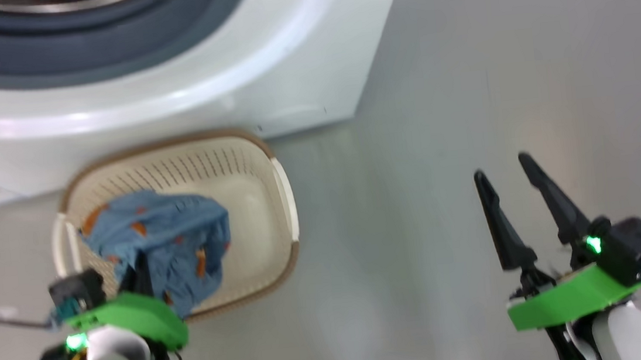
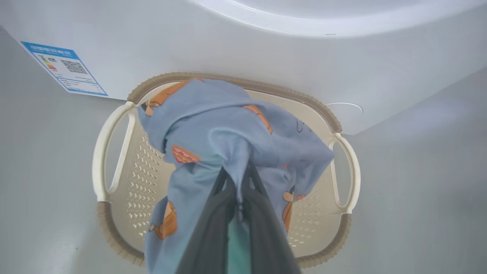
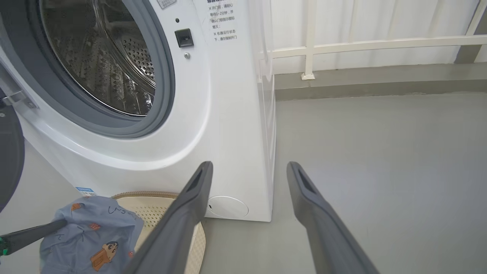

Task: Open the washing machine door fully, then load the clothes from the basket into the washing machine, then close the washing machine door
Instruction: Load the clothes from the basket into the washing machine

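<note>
My left gripper (image 2: 237, 179) is shut on a light blue cloth with orange prints (image 2: 228, 133), one of the clothes, and holds it up over the cream basket (image 2: 121, 182). In the head view that cloth (image 1: 167, 236) drapes above the basket (image 1: 267, 208), hiding the left gripper's fingertips. The basket stands on the floor against the front of the white washing machine (image 1: 262, 62). The washing machine door (image 3: 9, 156) hangs open at the left, baring the steel drum (image 3: 102, 57). My right gripper (image 1: 506, 182) is open and empty, out over the floor right of the basket.
Grey floor (image 1: 466, 101) spreads right of the washing machine. A white railing (image 3: 361, 43) and a low kerb run along the back. A blue label sticker (image 2: 62, 68) sits low on the machine's front.
</note>
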Robot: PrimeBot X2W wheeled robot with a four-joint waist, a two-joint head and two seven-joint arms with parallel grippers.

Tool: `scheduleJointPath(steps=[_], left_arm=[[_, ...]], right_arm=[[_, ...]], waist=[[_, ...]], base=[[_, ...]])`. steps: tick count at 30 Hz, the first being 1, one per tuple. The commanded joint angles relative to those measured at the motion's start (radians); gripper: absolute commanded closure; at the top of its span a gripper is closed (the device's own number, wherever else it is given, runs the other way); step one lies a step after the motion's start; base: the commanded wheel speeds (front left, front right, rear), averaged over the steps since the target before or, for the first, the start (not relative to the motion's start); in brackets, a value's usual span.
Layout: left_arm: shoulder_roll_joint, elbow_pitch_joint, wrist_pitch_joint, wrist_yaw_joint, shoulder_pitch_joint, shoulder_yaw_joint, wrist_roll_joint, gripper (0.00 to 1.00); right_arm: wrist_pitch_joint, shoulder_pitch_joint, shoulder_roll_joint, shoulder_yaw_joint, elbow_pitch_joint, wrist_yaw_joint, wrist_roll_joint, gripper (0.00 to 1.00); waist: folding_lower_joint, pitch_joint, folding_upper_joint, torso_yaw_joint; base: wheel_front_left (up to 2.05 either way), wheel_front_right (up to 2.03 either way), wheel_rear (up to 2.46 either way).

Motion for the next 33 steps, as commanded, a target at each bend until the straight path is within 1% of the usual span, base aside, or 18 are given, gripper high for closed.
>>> scheduleJointPath(steps=[1,5,6,11,16,22,24,33], left_arm=[[0.016,-0.049,-0.013,0.010,0.058,0.033,0.011,1.00],[0.010,-0.134,-0.013,0.028,0.147,0.050,0.018,1.00],[0.010,-0.134,-0.013,0.028,0.147,0.050,0.018,1.00],[0.005,-0.255,-0.013,0.056,0.259,0.061,0.038,1.00],[0.005,-0.369,-0.013,0.075,0.368,0.049,0.068,1.00],[0.010,-0.520,-0.014,0.102,0.506,0.065,0.094,1.00],[0.011,-0.582,-0.014,0.118,0.562,0.076,0.102,1.00],[0.017,-0.739,-0.011,0.148,0.657,0.080,0.123,1.00]], right_arm=[[-0.005,0.041,-0.011,0.013,-0.016,0.002,-0.002,0.00],[-0.005,0.083,-0.018,0.012,-0.007,0.002,-0.003,0.00],[-0.005,0.083,-0.018,0.012,-0.007,0.002,-0.003,0.00],[-0.005,0.122,-0.024,0.019,0.002,0.002,-0.001,0.00],[-0.005,0.159,-0.031,0.021,0.011,0.002,0.001,0.00],[-0.005,0.210,-0.033,0.018,0.022,0.002,0.005,0.00],[-0.005,0.229,-0.035,0.015,0.020,0.002,0.007,0.00],[-0.005,0.261,-0.044,-0.004,0.016,0.002,0.007,0.00]], waist=[[0.0001,-0.148,0.0000,0.052],[0.0001,-0.220,0.0000,0.069],[0.0001,-0.220,0.0000,0.069],[0.0001,-0.299,0.0000,0.085],[0.0001,-0.365,0.0000,0.098],[0.0001,-0.445,0.0000,0.100],[0.0001,-0.465,0.0000,0.099],[0.0001,-0.493,0.0000,0.099]], base=[[0.00,0.00,0.00],[0.00,0.00,0.00],[0.00,0.00,0.00],[0.00,0.00,0.00],[0.00,0.00,0.00],[0.00,0.00,0.00],[0.00,0.00,0.00],[0.00,0.00,0.00]])
